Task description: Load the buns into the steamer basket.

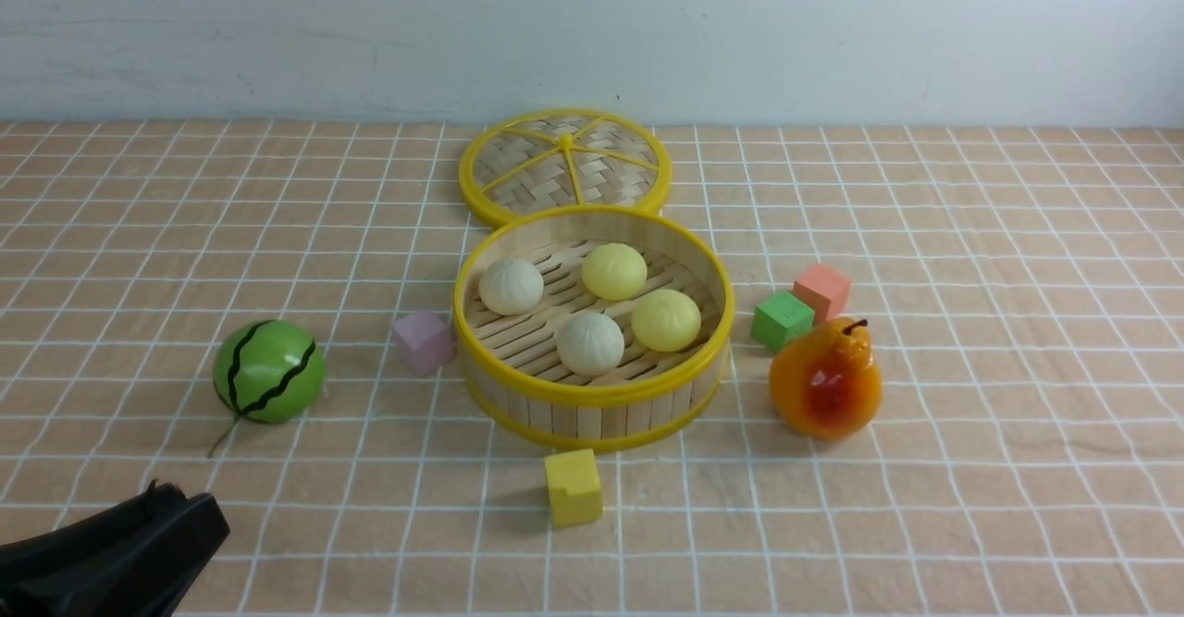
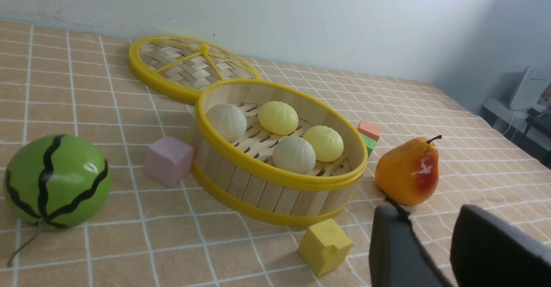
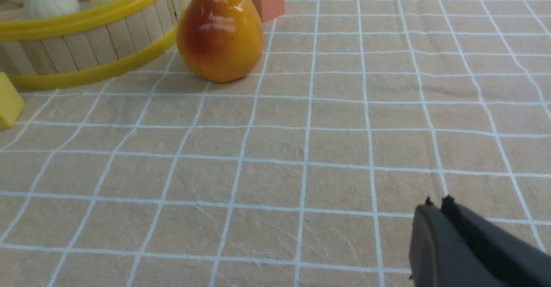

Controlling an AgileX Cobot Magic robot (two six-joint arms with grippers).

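Observation:
The steamer basket (image 1: pixel 592 393), bamboo slats with yellow rims, stands mid-table. Inside it lie two off-white buns (image 1: pixel 511 286) (image 1: pixel 590 342) and two pale yellow buns (image 1: pixel 614 271) (image 1: pixel 666 319), all resting on the slatted floor. My left gripper (image 1: pixel 185 506) is raised at the near left corner, well away from the basket. In the left wrist view the left gripper (image 2: pixel 430 218) is open with only tablecloth between its fingers. In the right wrist view my right gripper (image 3: pixel 438 203) is shut and empty over bare cloth. It does not show in the front view.
The flat woven lid (image 1: pixel 564 166) lies behind the basket. A green striped melon ball (image 1: pixel 269 371) sits left, an orange pear (image 1: pixel 825 378) right. Cubes surround the basket: lilac (image 1: pixel 423 340), yellow (image 1: pixel 573 487), green (image 1: pixel 782 320), salmon (image 1: pixel 822 290).

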